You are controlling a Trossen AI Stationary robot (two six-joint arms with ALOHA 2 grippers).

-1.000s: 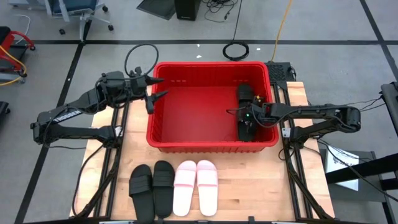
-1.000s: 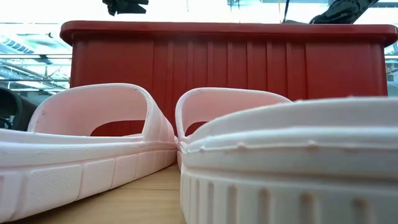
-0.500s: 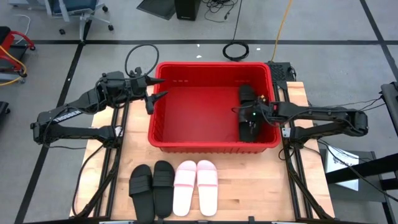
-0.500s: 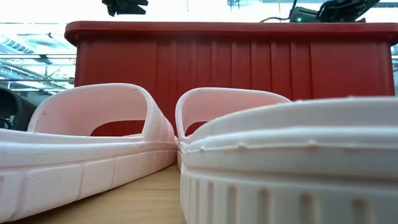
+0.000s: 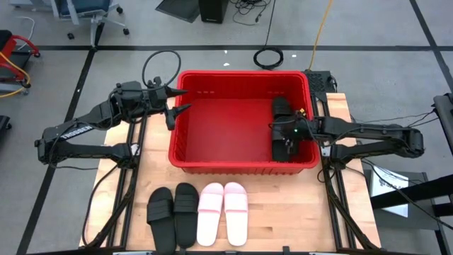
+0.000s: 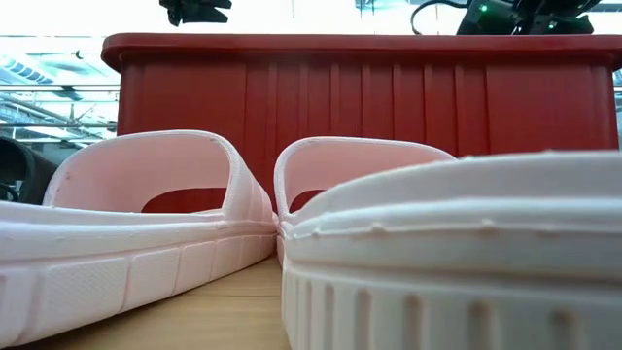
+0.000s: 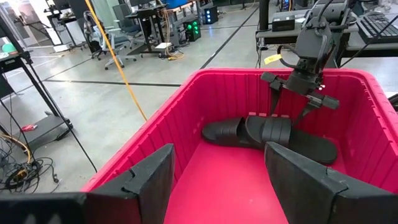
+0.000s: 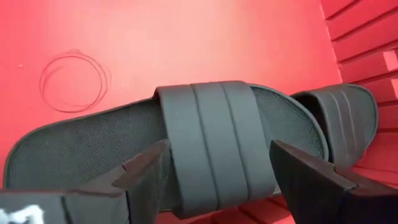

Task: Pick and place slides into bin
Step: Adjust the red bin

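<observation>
slides [image 5: 197, 212]: four black, two pink

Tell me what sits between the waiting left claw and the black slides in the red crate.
Only bare red crate floor, per the left wrist view.

Most of the bin's [image 5: 243, 115] floor lies bare from the middle to the frame's left wall. Its right side is taken by two black slides [image 5: 282, 127] with the right pincer [image 5: 290, 136] spread above them. The left pincer [image 5: 177, 99], fingers apart, sits just outside the upper-left rim. At lower centre, four slides [image 5: 198, 212] crowd the worktop [image 5: 297, 212]; bare wood remains lower right.
</observation>
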